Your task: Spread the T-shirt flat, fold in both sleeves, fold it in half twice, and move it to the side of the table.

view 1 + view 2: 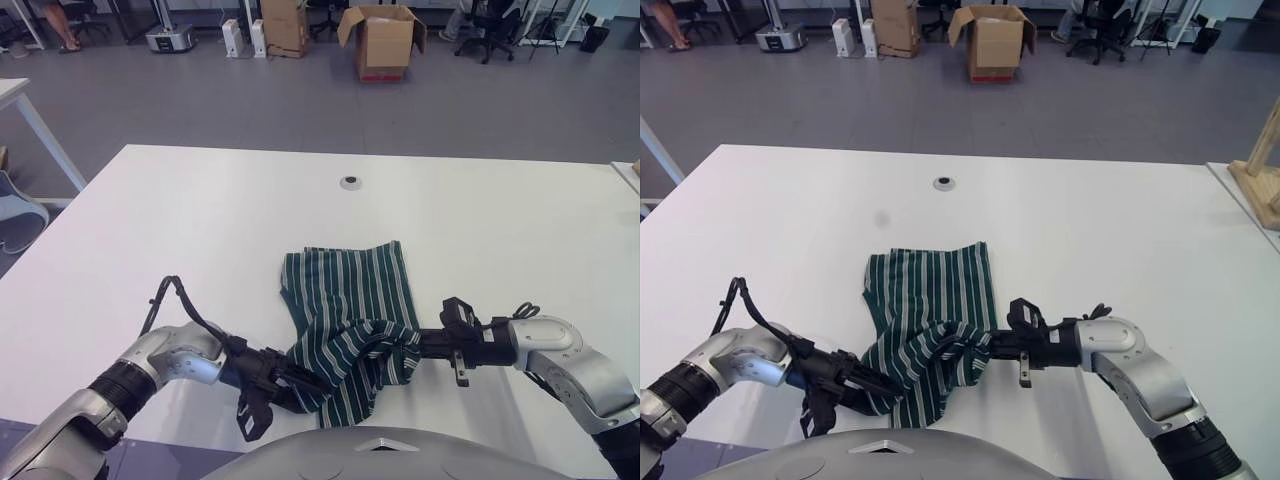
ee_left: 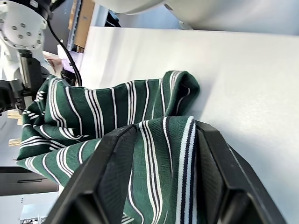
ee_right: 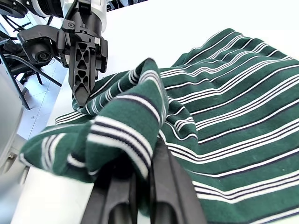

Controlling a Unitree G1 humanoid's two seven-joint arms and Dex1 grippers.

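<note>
Left hand (image 1: 298,384), right hand (image 1: 416,343) grip T-shirt (image 1: 345,282); right eye: wooden stand (image 1: 1262,168).

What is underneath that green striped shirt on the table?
The white table lies under the T-shirt. The left gripper and right gripper pinch its near edge. Anything beneath the bunched folds is hidden.

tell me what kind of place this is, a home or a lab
Most likely a lab or open office workspace, not a home: a large white table on a bare grey floor, a rolling office chair at the back, and an open cardboard box standing on the floor.
</note>
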